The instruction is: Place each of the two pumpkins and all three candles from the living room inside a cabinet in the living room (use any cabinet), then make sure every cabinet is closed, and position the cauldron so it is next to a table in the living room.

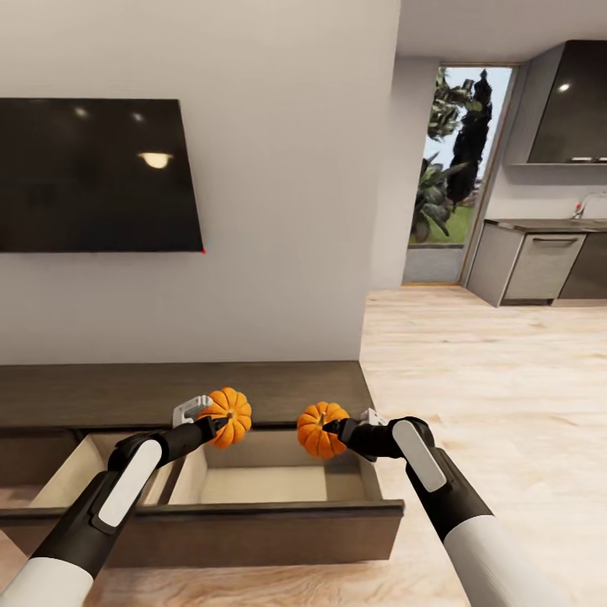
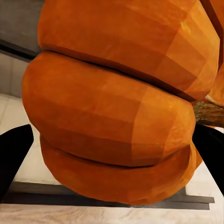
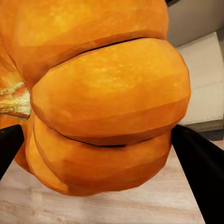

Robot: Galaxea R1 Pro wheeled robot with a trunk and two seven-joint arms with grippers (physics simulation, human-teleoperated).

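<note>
Two small ribbed bright-orange pumpkins hang above the pulled-out tan-lined drawer (image 1: 261, 485) of the long low dark-brown wooden cabinet (image 1: 181, 392) in the head view: the left gripper (image 1: 221, 421) is clamped on the left pumpkin (image 1: 228, 416), the right gripper (image 1: 330, 428) on the right pumpkin (image 1: 320, 428). Seen from the left wrist, black fingers (image 2: 13, 156) press both sides of its pumpkin (image 2: 112, 105). Seen from the right wrist, dark fingers (image 3: 200, 177) squeeze the other pumpkin (image 3: 102, 98) over pale wooden floor (image 3: 102, 207).
</note>
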